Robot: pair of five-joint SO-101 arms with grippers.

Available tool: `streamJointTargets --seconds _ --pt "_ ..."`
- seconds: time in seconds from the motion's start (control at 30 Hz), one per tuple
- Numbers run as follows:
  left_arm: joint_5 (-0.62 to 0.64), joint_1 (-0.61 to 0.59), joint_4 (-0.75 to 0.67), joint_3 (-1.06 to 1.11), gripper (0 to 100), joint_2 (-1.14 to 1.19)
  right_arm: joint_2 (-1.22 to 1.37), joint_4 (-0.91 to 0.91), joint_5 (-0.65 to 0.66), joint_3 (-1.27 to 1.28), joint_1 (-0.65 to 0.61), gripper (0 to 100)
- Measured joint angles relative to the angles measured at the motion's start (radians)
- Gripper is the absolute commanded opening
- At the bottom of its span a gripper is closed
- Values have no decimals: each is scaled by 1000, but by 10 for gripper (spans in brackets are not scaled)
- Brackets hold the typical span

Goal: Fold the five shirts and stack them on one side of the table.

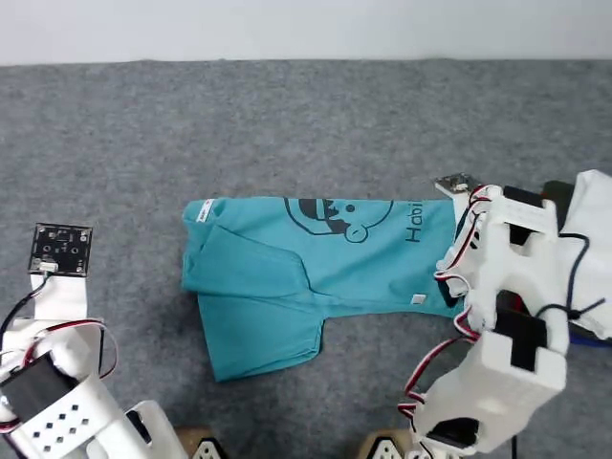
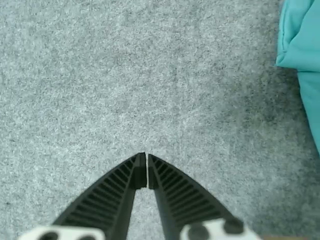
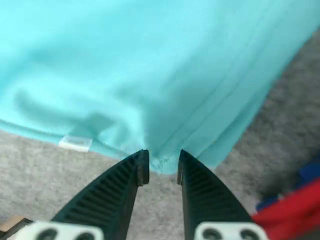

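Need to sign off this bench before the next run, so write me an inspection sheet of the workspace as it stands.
Surface: grey table cover, felt-like; no stains seen.
Job's things: one teal shirt mid-table, partly folded, a sleeve laid over the body.
Clutter: red and blue fabric on the cover near the right tool; cannot tell what it is.
Tools: left tool shut, over bare cover, apart from the shirt; right tool slightly open, tips astride the shirt's hem.
Cables: wires in loose loops on the arm at the shirt's edge; more on the other arm.
Surroundings: pale wall behind the table.
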Motion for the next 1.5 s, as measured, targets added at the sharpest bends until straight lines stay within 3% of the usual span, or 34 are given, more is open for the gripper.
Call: streamJointTargets --seconds 0.1,0.23,0.47,0.7,0.97,1.07,1.23,1.5 --pt "0 0 0 0 14 0 55 -8 0 -14 0 98" --pt "0 0 0 0 14 0 86 -35 -5 -20 2 3" --pt "0 0 0 0 14 0 38 -46 3 -2 14 8" --pt "0 0 0 0 14 0 -141 8 100 0 23 8" --pt "0 0 0 0 14 0 -196 -17 222 0 141 8" --pt "0 0 0 0 14 0 -173 -31 245 0 170 28" --pt "0 0 0 0 14 0 -166 -8 252 0 155 198" --pt "0 0 0 0 14 0 -298 160 178 -55 6 208"
